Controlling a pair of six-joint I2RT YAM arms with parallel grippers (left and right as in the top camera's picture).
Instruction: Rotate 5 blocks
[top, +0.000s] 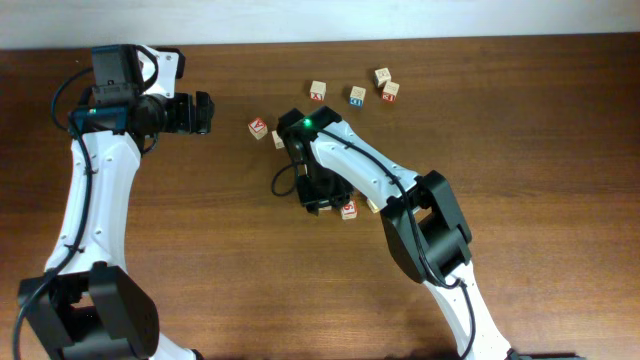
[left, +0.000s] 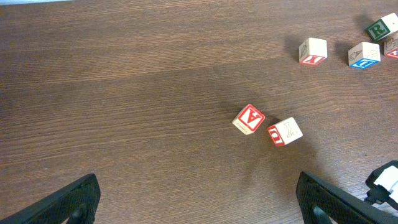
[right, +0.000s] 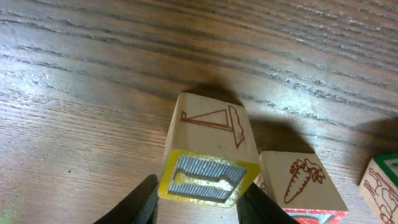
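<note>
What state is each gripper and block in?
left gripper: open, empty.
right gripper: straddles yellow block; grip unclear.
yellow block: between the right gripper's fingers, yellow face toward wrist camera.
carrot block: free, beside yellow block.
A block: free on table, A up.
I block: free, I on side face.
blue block: free, untouched.
R block: free, R showing.

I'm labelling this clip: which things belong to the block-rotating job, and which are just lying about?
Job, likely: yellow-faced block at the right claw; carrot block; red I block; red A block; green R block.
Lying about: blue-marked block; perhaps the red-faced block beside the A.
</note>
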